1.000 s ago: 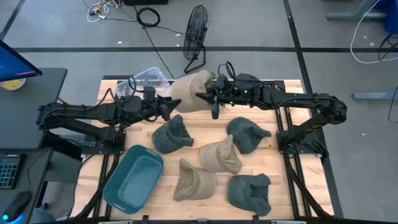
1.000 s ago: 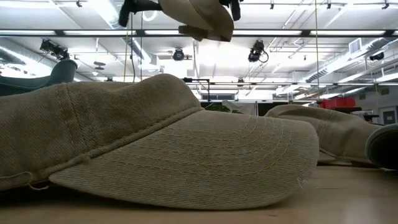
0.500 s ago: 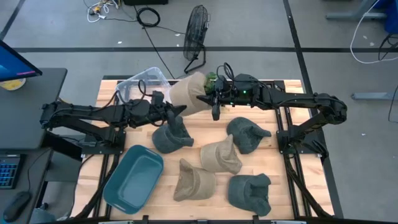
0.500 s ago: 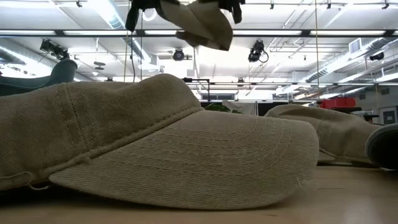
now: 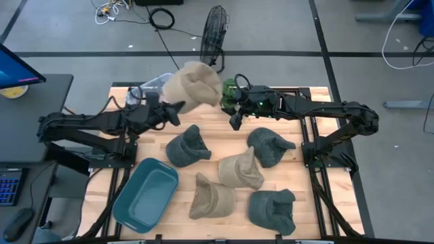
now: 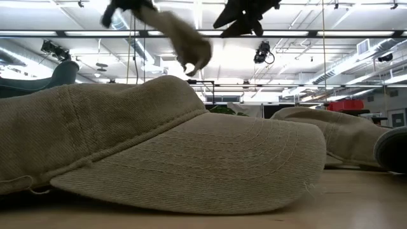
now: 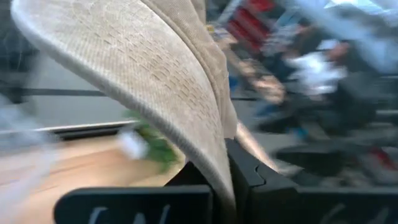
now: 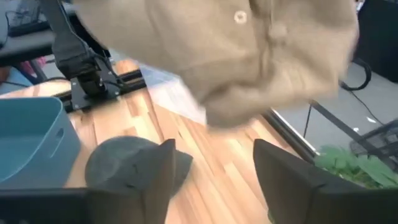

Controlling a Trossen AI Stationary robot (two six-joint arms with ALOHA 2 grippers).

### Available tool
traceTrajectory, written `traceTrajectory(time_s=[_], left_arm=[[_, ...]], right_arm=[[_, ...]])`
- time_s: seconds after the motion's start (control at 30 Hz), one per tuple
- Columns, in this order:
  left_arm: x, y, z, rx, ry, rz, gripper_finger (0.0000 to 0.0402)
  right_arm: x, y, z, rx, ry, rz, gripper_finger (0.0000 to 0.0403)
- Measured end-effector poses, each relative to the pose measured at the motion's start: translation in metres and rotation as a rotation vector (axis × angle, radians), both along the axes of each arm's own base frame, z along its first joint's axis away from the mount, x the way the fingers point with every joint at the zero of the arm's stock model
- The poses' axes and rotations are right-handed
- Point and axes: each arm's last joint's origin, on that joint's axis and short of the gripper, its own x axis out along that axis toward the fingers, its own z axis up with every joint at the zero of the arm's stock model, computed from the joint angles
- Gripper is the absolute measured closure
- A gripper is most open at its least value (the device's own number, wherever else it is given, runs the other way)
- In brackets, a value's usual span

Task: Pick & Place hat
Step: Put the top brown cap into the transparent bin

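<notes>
A tan hat (image 5: pixel 193 84) is in the air over the table's far edge, between my two arms. My left gripper (image 5: pixel 178 107) is shut on it and also shows in the left wrist view (image 7: pixel 227 182). In the low view the hat (image 6: pixel 184 39) slants down from that gripper. My right gripper (image 5: pixel 234 115) is open and empty just right of the hat. In the right wrist view its fingers (image 8: pixel 161 163) stand apart below the hat (image 8: pixel 249 50) and do not touch it. My left gripper pinches the tan hat's stitched brim (image 7: pixel 208 140) between its two fingers, at the brim's edge. The fingers come from the table's left, about level. The hat is lifted clear of the table, and its crown (image 5: pixel 196 80) hangs beyond and below the fingers.
Several hats lie on the table: dark green ones (image 5: pixel 186 146) (image 5: pixel 269 146) (image 5: pixel 271 207) and tan ones (image 5: pixel 241 169) (image 5: pixel 211 196). A teal bin (image 5: pixel 129 203) stands near left, a clear tub (image 5: pixel 152 85) far left, and green leaves (image 5: pixel 229 87) lie by the right gripper.
My left gripper has gone toward the hat, taken hold of its brim, and drawn back toward the table's left and far edge. My right gripper has let go. The hat has swung left and turned about, away from the right gripper.
</notes>
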Motion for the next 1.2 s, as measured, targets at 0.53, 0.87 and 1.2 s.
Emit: traceTrajectory(time_s=[0.53, 0.87, 1.2], left_arm=[[-0.061, 0.02, -0.006, -0.091, 0.095, 0.232, 0.039], [-0.084, 0.02, -0.009, -0.131, 0.279, 0.286, 0.039], [-0.086, 0.026, -0.029, -0.11, 0.57, 0.313, 0.039]], right_arm=[[-0.003, 0.001, -0.005, -0.008, 0.063, 0.02, 0.0161], [-0.004, 0.001, -0.006, 0.002, 0.083, 0.016, 0.0168], [-0.004, 0.001, -0.007, 0.003, 0.089, 0.016, 0.0168]])
